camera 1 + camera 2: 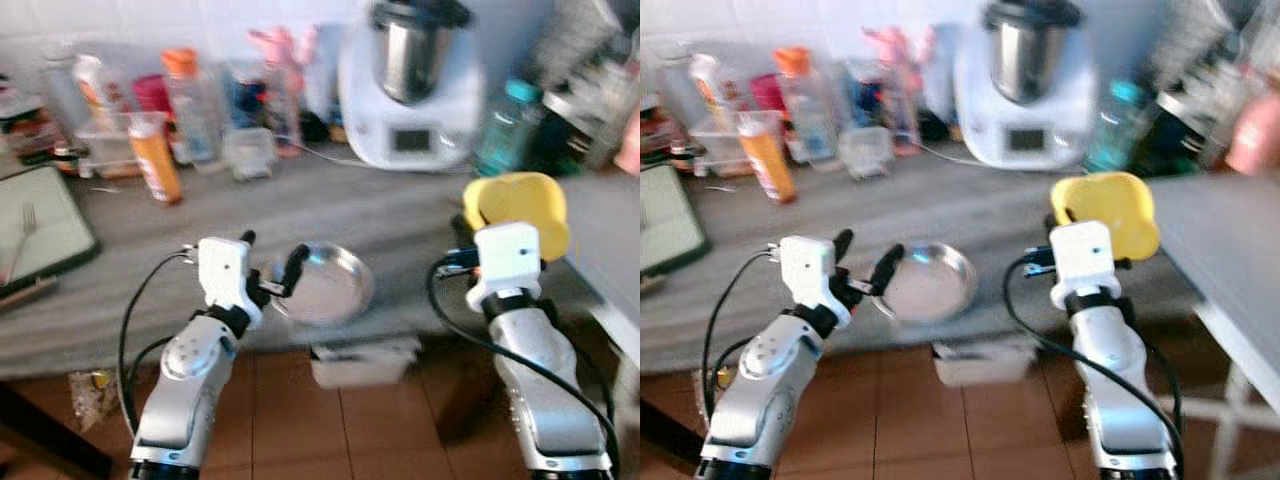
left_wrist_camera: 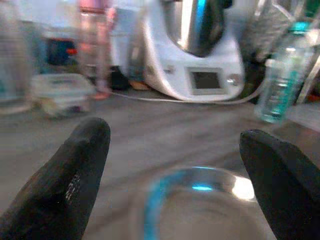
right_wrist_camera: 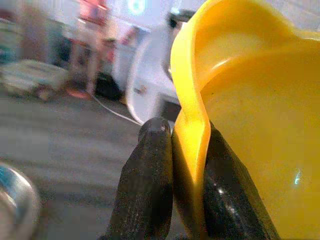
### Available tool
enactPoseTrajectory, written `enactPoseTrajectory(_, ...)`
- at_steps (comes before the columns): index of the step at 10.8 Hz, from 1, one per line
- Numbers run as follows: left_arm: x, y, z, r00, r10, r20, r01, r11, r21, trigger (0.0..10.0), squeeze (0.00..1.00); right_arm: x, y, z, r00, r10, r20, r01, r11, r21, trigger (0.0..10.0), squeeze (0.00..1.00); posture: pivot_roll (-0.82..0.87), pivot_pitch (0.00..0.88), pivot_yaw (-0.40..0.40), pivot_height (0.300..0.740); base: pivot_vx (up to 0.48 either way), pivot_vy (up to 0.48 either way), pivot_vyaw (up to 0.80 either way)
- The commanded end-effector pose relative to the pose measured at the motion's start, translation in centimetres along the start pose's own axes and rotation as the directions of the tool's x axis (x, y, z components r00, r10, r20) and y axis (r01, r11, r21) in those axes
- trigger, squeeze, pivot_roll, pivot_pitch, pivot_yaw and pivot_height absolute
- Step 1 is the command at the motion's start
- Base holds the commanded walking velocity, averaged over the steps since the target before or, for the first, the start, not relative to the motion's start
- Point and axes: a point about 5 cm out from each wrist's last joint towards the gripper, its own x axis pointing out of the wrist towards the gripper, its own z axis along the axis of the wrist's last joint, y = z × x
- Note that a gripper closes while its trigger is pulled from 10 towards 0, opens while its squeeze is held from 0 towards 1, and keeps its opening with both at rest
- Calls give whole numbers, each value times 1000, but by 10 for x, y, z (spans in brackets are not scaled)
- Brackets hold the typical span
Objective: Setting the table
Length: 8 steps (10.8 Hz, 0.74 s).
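Right claw pinches the rim of a yellow bowl, carried above the tabletop for setting out. Left claw is spread wide higher than the rim of a metal plate, not touching it.

On the grey surface, the left gripper holds its jaws spread beside a steel plate; the right gripper holds up a yellow bowl.
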Motion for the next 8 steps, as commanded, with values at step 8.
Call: enactPoseTrajectory(8,-44,38,15,996,75,-43,-67,986,154,10000,0,3,18,13,991,113,72,-114,993,16,10000,0,11,16,7,740,88,0,0)
